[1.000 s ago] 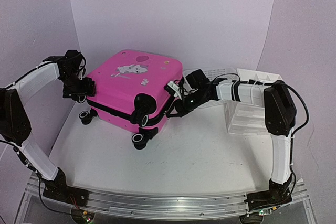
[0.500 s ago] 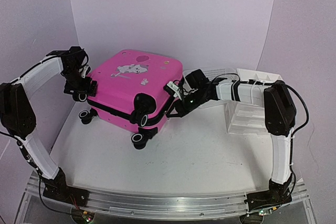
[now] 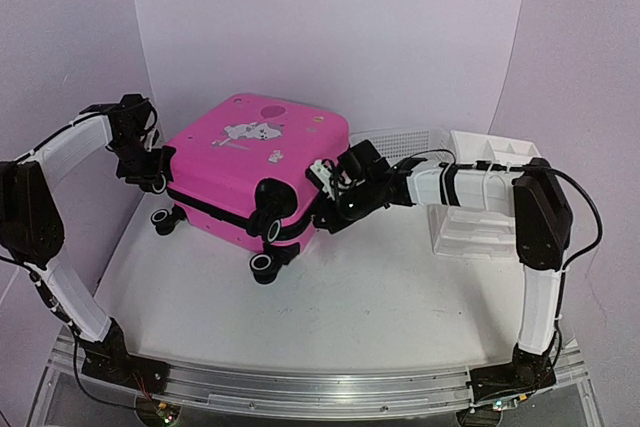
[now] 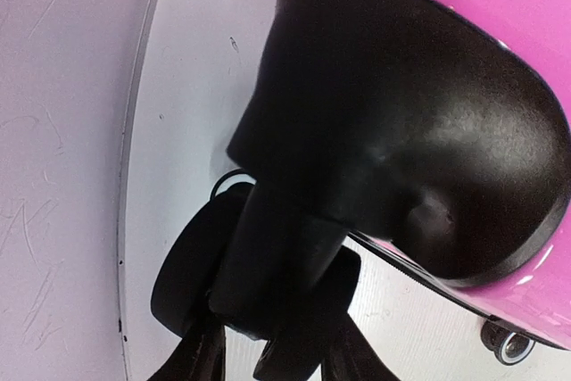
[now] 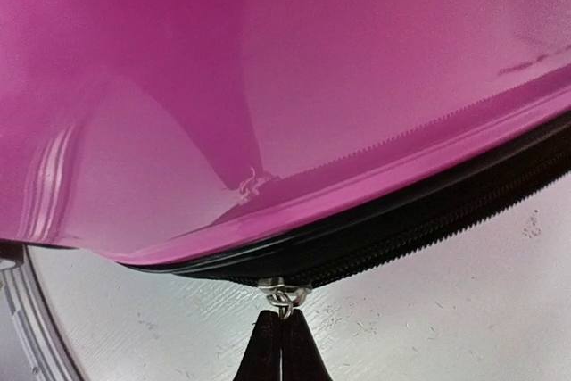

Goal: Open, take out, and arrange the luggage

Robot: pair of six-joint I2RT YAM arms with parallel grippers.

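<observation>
The hot-pink luggage (image 3: 255, 157) lies flat on the table with its black zipper seam along the side. My left gripper (image 3: 153, 179) is at its far-left corner. In the left wrist view the fingers (image 4: 192, 359) are closing on both sides of the black caster wheel (image 4: 268, 265) under the corner housing (image 4: 401, 131), but the gripper (image 4: 277, 336) is not yet shut on that wheel. My right gripper (image 3: 325, 212) is at the luggage's right side. In the right wrist view this gripper (image 5: 283, 323) is shut on the small metal zipper pull (image 5: 284, 296), which hangs from the black zipper (image 5: 428, 220).
A white mesh basket (image 3: 412, 137) stands behind the right arm, and a white drawer organizer (image 3: 478, 197) is at the right. Two more black wheels (image 3: 266, 265) (image 3: 163, 221) stick out at the luggage's near side. Purple walls close in at left, back and right.
The left gripper is closing from wide open onto the corner wheel. The right gripper has hardly moved along the luggage's side, still pinching the zipper pull.
</observation>
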